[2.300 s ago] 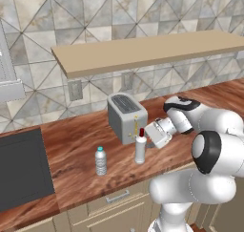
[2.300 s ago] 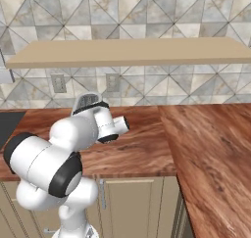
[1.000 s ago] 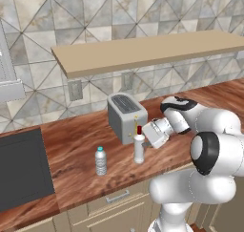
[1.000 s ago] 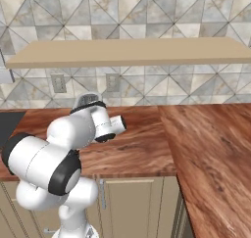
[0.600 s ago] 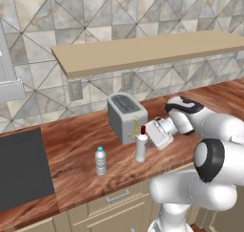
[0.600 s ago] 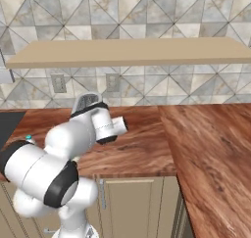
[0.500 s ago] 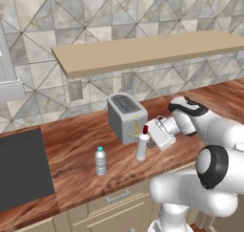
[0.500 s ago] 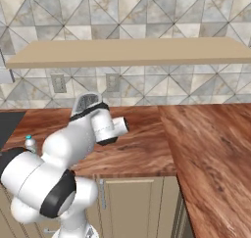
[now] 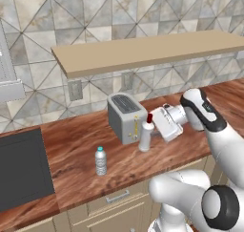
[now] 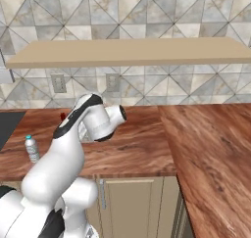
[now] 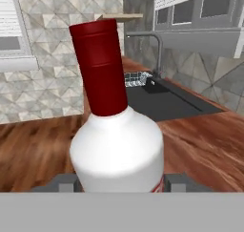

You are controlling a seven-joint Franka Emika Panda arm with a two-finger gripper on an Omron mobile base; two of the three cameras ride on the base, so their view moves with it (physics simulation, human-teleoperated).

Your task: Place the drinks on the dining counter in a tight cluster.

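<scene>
My gripper point(image 9: 149, 131) is shut on the slim white bottle with the red cap point(image 9: 145, 136), which stands just right of the toaster, slightly tilted. In the hand view that bottle point(image 11: 116, 145) rises between my gripper point(image 11: 118, 182), a fingertip point(image 11: 62, 182) pressed against each side. Its red cap point(image 10: 62, 116) peeks out left of my arm in the right base view. The small clear bottle with the blue cap point(image 9: 100, 161) point(image 10: 32, 149) stands apart, nearer the counter's front edge. The dining counter point(image 10: 215, 144) is the broad reddish-brown slab stretching out on the right.
A silver toaster point(image 9: 125, 116) stands at the back of the wood-grain counter. A black cooktop point(image 9: 21, 169) lies at the left. A pale wall shelf point(image 9: 143, 49) hangs above. A sink point(image 11: 164, 100) with a faucet point(image 11: 155, 47) shows behind the bottle.
The white bottle has shifted slightly right and up with the gripper closed on it. The forearm has swung further right. The clear bottle and toaster stay put.
</scene>
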